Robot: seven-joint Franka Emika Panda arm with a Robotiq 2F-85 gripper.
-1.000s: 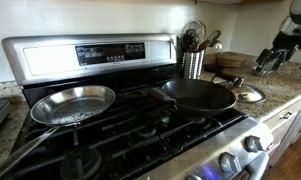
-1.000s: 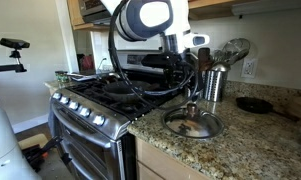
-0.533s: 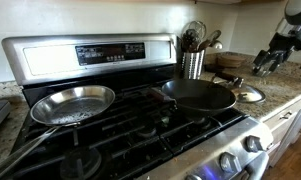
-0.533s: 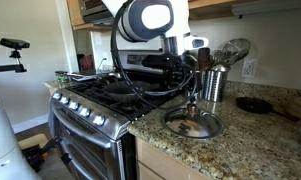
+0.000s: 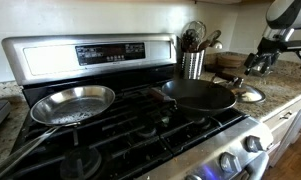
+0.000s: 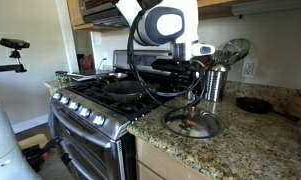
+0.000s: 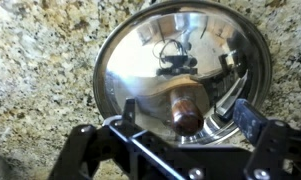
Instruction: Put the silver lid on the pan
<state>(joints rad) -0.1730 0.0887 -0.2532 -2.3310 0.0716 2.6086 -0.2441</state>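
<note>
hovering above silver lid | jaws standing open, gripping nothing, knob centred beneath them | lid lying on bench, pan sitting uncovered off to jaws' side | grasp, lift, placing remaining

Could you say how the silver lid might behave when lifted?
The silver lid looks like thin polished metal, so probably stiff and light. Held by its small knob, it may tilt or swing. Pushed, it would likely slide on the granite.
</note>
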